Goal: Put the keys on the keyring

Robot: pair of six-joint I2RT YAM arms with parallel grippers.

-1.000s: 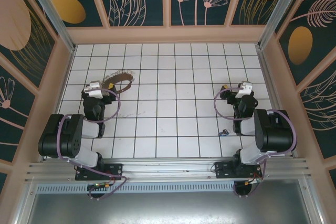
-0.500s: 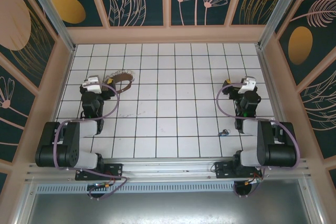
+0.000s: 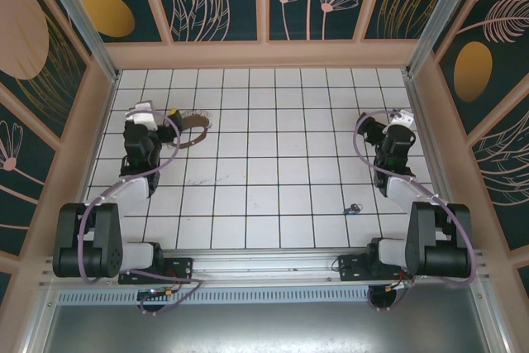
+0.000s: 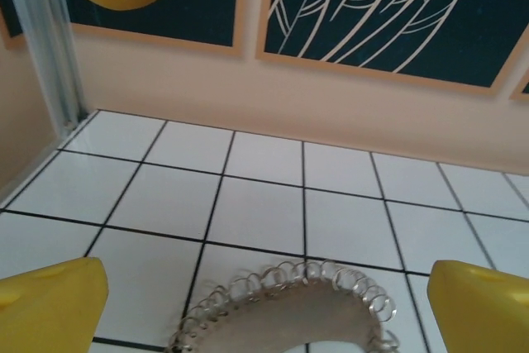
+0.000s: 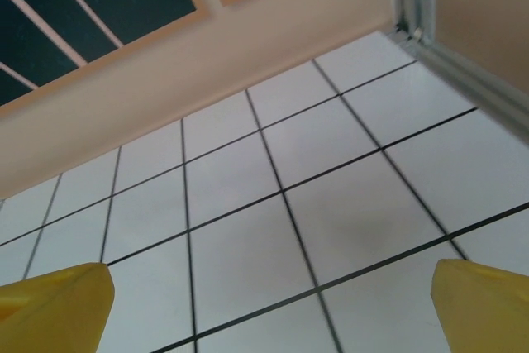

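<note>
The keyring (image 3: 197, 126) is a floppy brown strap curved into an arch, with a pale edge of small wire coils along its outer, far side. It lies flat on the white tiled floor (image 3: 264, 163), far on the left; its left end is hidden. The keys (image 3: 351, 208) are a tiny dark cluster with a blue bit, lying on a tile near on the right, well apart from the keyring.

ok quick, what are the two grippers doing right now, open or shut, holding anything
Left gripper: open, holding nothing; the brown strap-like keyring with coiled wire edge lies just ahead.
Right gripper: open, holding nothing, above white tiled table.
</note>
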